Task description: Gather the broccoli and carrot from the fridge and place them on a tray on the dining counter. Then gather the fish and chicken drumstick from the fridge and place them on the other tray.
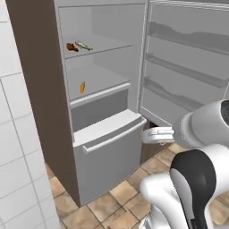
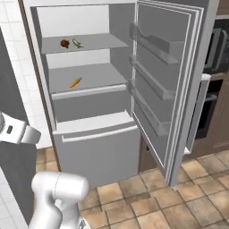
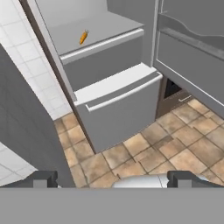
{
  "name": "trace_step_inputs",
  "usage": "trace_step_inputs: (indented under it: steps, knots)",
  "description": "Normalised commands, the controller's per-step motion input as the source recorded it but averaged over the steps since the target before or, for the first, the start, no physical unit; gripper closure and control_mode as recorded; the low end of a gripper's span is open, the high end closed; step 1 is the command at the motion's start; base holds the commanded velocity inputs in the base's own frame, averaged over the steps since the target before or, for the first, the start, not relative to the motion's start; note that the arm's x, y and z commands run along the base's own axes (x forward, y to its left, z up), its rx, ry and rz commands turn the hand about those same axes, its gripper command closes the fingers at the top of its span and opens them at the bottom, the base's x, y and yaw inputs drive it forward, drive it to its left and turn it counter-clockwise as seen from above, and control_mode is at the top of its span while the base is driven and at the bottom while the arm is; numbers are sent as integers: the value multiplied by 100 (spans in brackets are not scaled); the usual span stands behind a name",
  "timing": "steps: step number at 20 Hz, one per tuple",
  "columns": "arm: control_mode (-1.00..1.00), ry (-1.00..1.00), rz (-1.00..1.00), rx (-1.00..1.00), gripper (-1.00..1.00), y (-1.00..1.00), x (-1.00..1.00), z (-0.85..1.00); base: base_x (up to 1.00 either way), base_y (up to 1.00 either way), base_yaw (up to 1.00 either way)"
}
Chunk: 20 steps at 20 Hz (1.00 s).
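The tall grey fridge [image 2: 89,147] stands with its door [image 2: 165,89] swung wide, so every shelf is open to a reach from the front. The small orange carrot [image 2: 75,82] lies on the fridge's middle shelf, towards the left and near the front lip. Its long axis runs diagonally across the shelf, one end towards the front left, the other towards the back right. On the shelf above, at its left, sit the brown chicken drumstick [image 2: 65,43] and just beside it the slim greenish fish [image 2: 78,44]. Broccoli I cannot make out.

The robot's two-finger gripper [image 3: 111,178] hangs low in front of the fridge's bottom drawer, well apart from the carrot, fingers spread wide and holding nothing — likely readied for a first reach up.
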Motion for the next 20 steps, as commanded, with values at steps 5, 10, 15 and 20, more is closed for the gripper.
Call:
trace_step_inputs:
  steps: [5,10,15,20]
  knots:
    - [100,0,0,0,-100,0,0,0,66,-3,26]
    - [100,0,0,0,-100,0,0,0,40,-29,25]
    - [100,0,0,0,-100,0,0,0,42,-30,22]
    - [100,0,0,0,-100,0,0,0,61,-17,14]
